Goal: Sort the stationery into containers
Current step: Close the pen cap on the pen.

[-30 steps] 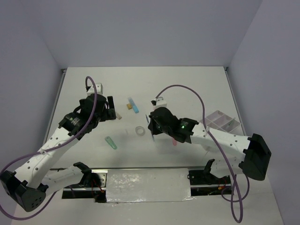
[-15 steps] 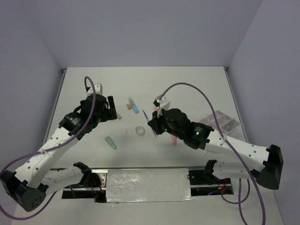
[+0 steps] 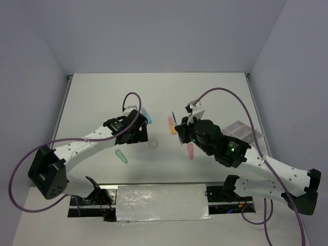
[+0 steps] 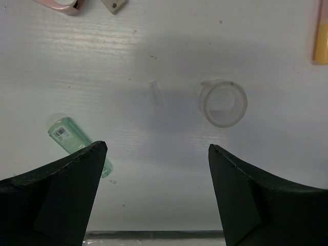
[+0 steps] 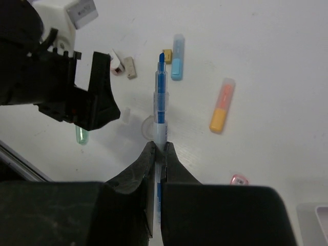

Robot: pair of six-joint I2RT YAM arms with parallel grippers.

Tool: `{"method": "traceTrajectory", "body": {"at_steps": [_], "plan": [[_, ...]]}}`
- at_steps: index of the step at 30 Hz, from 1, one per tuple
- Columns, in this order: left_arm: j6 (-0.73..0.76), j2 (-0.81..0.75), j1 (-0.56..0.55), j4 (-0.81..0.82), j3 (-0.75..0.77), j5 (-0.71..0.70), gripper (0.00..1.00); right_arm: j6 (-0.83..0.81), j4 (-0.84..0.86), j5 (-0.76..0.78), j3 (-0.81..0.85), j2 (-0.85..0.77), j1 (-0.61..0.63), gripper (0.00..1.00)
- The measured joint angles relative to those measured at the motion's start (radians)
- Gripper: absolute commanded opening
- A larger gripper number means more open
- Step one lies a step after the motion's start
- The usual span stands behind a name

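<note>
The right gripper (image 5: 157, 148) pinches a thin blue pen (image 5: 161, 107) in its jaws, up above the desk (image 5: 266, 61). The pen sticks straight out, tip pointing away. The left gripper (image 4: 156, 148) has its jaws spread wide over the table beside the tape ring (image 4: 223, 104).

I'm seeing a matt white table (image 4: 154, 51) showing faint grain, a translucent plastic tape ring (image 4: 224, 122), and a glossy clear-barrelled blue pen (image 5: 161, 110).

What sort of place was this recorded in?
Probably a robotics lab test cell: a white table enclosed by plain grey walls, with a clear plastic tape ring and white divided plastic tray as props.
</note>
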Motion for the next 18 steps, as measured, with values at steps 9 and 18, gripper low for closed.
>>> {"method": "traceTrajectory", "body": {"at_steps": [9,18], "plan": [[-0.15,0.148,-0.006,0.031,-0.007,-0.027,0.74,0.008,-0.065,0.012,0.008,-0.101,0.0,0.0],[-0.183,0.305,-0.005,0.051,-0.006,-0.027,0.69,0.008,-0.072,-0.031,0.006,-0.11,0.0,0.0]]}}
